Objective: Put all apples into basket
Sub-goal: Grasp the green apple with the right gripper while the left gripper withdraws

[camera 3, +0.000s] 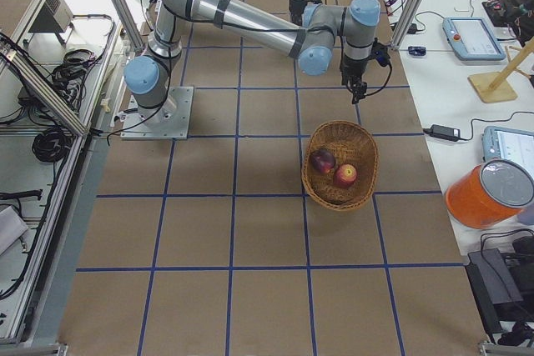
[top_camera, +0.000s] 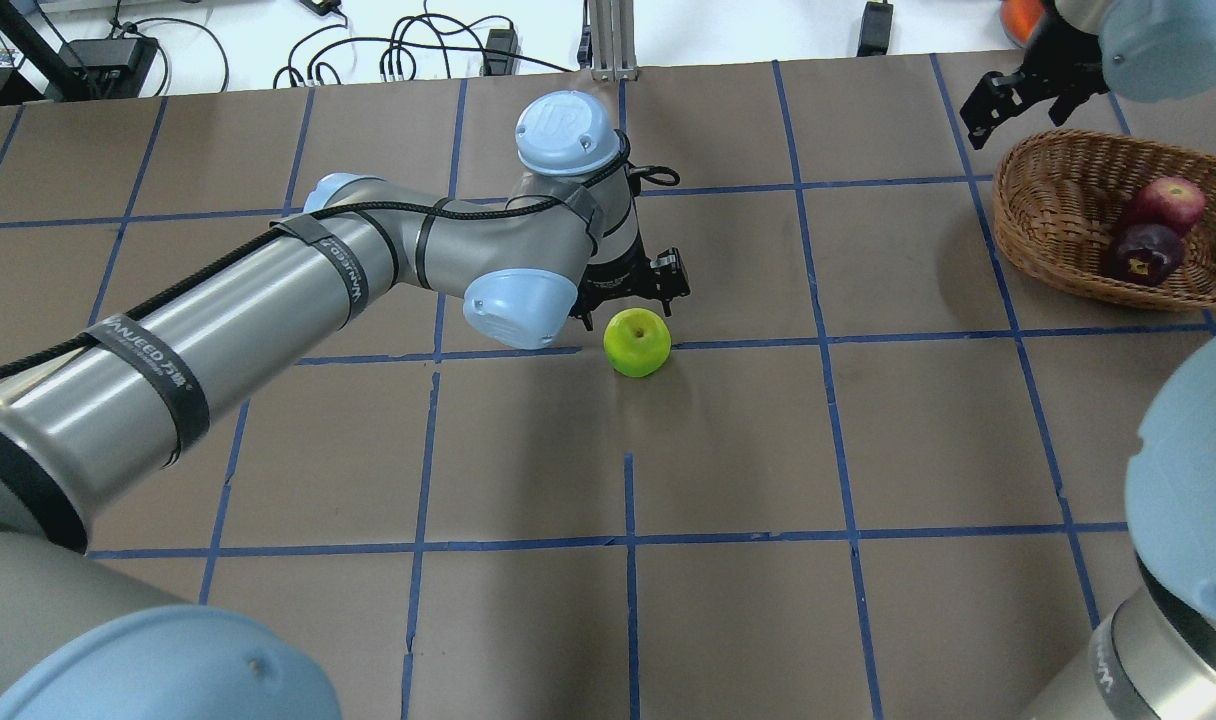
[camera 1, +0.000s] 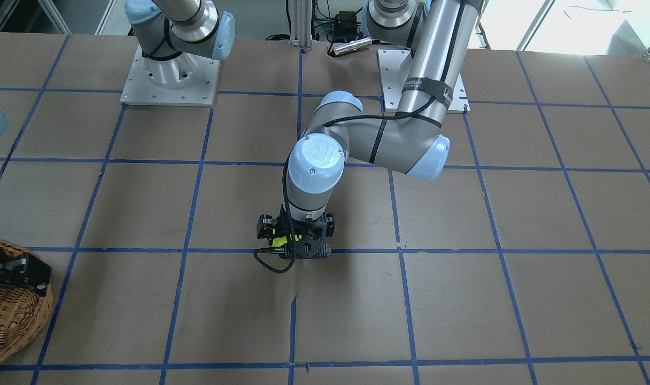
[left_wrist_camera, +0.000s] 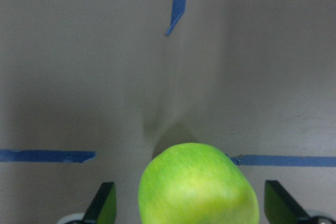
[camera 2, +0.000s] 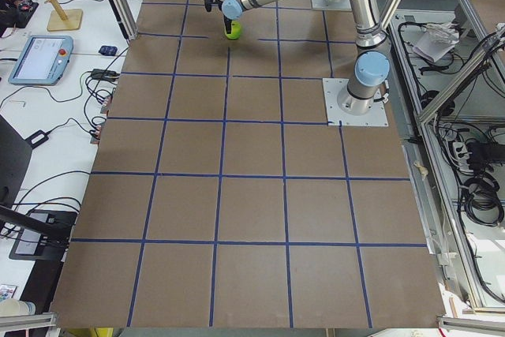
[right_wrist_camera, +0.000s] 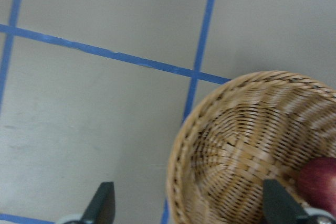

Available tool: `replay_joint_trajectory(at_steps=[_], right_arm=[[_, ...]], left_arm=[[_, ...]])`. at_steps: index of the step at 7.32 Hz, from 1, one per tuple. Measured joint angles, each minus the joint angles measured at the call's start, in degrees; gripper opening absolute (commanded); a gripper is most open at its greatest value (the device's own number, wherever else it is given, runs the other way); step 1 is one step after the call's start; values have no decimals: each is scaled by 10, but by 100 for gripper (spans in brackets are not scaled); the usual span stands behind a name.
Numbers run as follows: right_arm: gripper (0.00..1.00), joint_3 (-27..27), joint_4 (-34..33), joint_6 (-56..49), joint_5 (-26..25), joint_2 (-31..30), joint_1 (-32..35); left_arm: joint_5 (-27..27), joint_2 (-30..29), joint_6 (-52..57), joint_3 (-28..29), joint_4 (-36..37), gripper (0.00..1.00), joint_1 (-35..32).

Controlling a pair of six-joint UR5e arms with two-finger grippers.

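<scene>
The yellow-green apple (top_camera: 638,342) sits on the brown table near its middle, also seen in the front view (camera 1: 290,239). My left gripper (top_camera: 628,300) is open and low around it. In the left wrist view the apple (left_wrist_camera: 198,184) lies between the two spread fingertips (left_wrist_camera: 105,203) with gaps on both sides. The wicker basket (top_camera: 1058,230) holds the red apple (top_camera: 1165,200) and the maroon apple (top_camera: 1148,250). My right gripper (top_camera: 1008,95) is open and empty, above the table by the basket's rim (right_wrist_camera: 236,145).
The table is covered in brown paper with a blue tape grid. The arm bases (camera 1: 170,80) stand at the robot's edge. An orange bucket (camera 3: 492,193), a tablet (camera 3: 471,37) and a wooden stand (camera 3: 501,72) sit on the side bench past the basket.
</scene>
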Motion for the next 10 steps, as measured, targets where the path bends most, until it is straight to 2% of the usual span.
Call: replay_joint_trajectory(at_steps=[3,5,7,10], right_arm=[[100,41,23,156,39,-14,96],[100,71,-11,321,39,-13,211],[100,85,-38,455,42,-3,296],[100,133,-112,517,35,32,352]], left_arm=[[19,129,33,15,-198,100,52],[38,224,96,12,-331,100,91],[62,281,152,-5,-365,100,141],[78,305,177,-23,-331,100,181]])
